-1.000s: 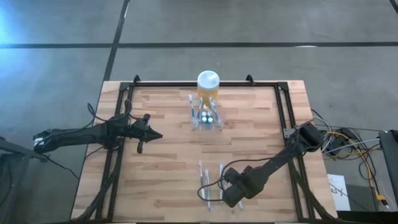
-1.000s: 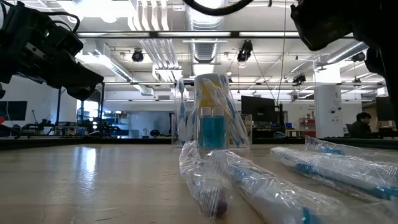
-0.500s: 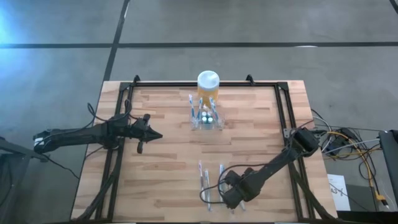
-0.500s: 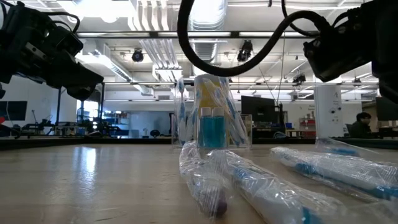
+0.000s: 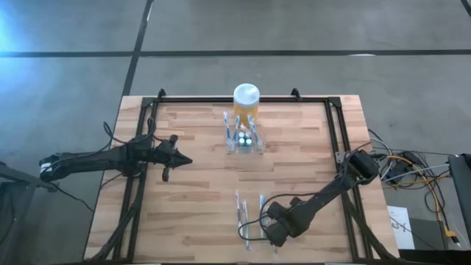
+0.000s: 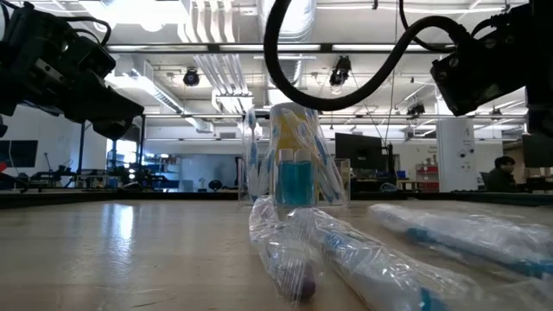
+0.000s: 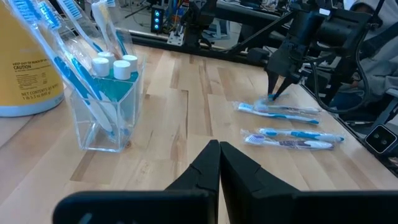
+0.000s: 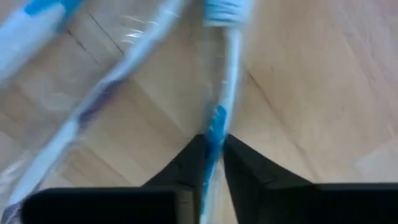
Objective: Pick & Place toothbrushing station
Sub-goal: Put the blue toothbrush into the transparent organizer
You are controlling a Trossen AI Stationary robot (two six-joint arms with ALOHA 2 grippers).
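Note:
The toothbrushing station (image 5: 243, 141), a clear holder with toothbrushes and four small blue bottles, stands upright at the far middle of the table, just in front of a yellow jar (image 5: 246, 99). It also shows in the left wrist view (image 7: 106, 99). Several wrapped toothbrushes (image 5: 241, 215) lie flat near the table's near edge. My right gripper (image 8: 211, 152) points down there, shut on one wrapped toothbrush (image 7: 280, 111). My left gripper (image 7: 217, 163) waits shut above the table's left side, holding nothing. My right gripper pinches the wrapped toothbrush's blue-and-white handle (image 8: 217, 121) between its two fingers, some way back from the bristle head (image 8: 225, 9). The fingers come from above, pointing down, and lie across the handle. The toothbrush lies flat on the table.
Black frame rails (image 5: 140, 184) run along the table's left, right and far sides. A second wrapped toothbrush (image 7: 289, 139) lies close beside the held one. Cables (image 5: 419, 173) hang off the table's right side. A person (image 6: 501, 173) sits far off in the room.
My right gripper has sunk toward the wrapped toothbrushes near the table's near edge. The left arm has kept still.

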